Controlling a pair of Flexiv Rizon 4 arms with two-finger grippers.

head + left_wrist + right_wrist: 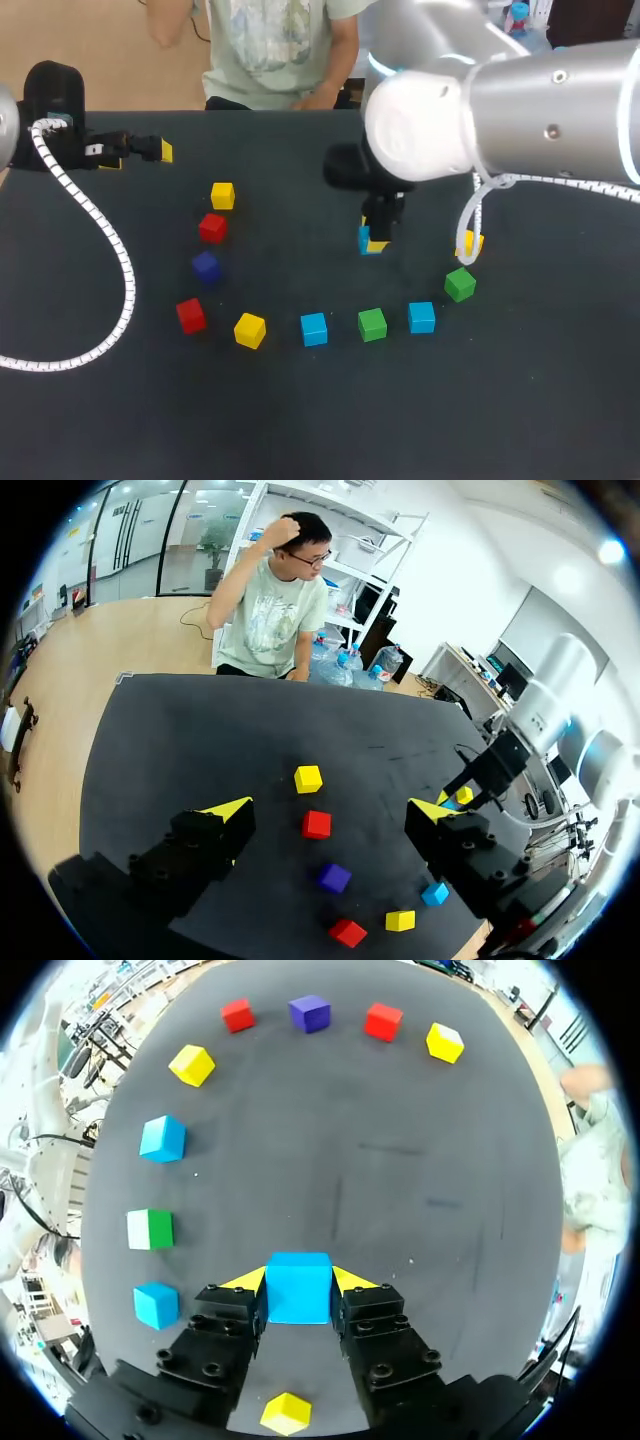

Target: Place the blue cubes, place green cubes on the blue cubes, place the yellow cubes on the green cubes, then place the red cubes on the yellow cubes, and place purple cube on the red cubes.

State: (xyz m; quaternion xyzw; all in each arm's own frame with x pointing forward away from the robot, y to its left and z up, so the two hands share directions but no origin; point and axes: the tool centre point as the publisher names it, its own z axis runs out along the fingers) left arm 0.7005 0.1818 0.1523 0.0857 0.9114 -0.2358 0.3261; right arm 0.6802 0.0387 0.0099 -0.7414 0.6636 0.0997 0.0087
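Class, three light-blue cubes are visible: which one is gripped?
The light-blue cube held in the right gripper; the other two sit free on the table.

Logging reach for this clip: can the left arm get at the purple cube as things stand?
Probably yes. The left gripper is open and empty, and the purple cube stands ahead of it on bare table, apart from the nearest red cube.

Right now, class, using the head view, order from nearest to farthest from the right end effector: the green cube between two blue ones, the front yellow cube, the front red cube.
From the right end effector:
1. Green cube, front row, directly in line with it.
2. Front yellow cube, further left.
3. Front red cube, the row's left end.
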